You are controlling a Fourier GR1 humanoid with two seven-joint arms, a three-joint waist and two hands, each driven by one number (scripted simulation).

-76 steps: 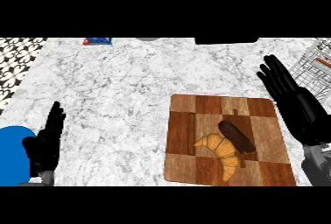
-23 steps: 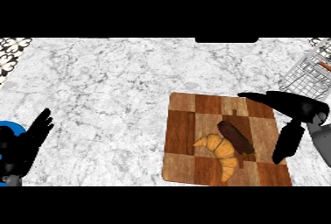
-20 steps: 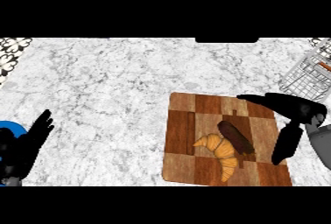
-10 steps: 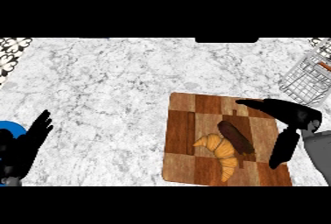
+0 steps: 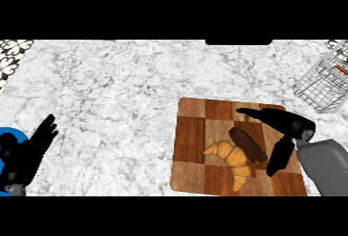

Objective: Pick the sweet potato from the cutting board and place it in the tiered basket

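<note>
So the sweet potato (image 5: 247, 144) is lying on the wooden cutting board (image 5: 194, 138), dark brown and angled diagonally, right up against a croissant (image 5: 232, 160) that's sitting just to its lower left and touching it. Nothing is gripping it at this point.

The right robot hand (image 5: 287, 130) is hovering over the right part of the board, spread open around the potato: one part is pointing left above the potato's upper end, another is hanging down along its right side. I can't tell whether either is actually touching it, looks like a small gap on the right.

The left robot hand (image 5: 26, 154) is sitting open at the lower left edge of the marble surface (image 5: 108, 97), fingers straight and pointing up, with something blue (image 5: 8, 137) showing behind it.

The tiered basket (image 5: 323, 84), a wire thing, is poking in at the upper right edge, just a small gap from the board. Something orange-ish is showing inside it, too small to make out.
</note>
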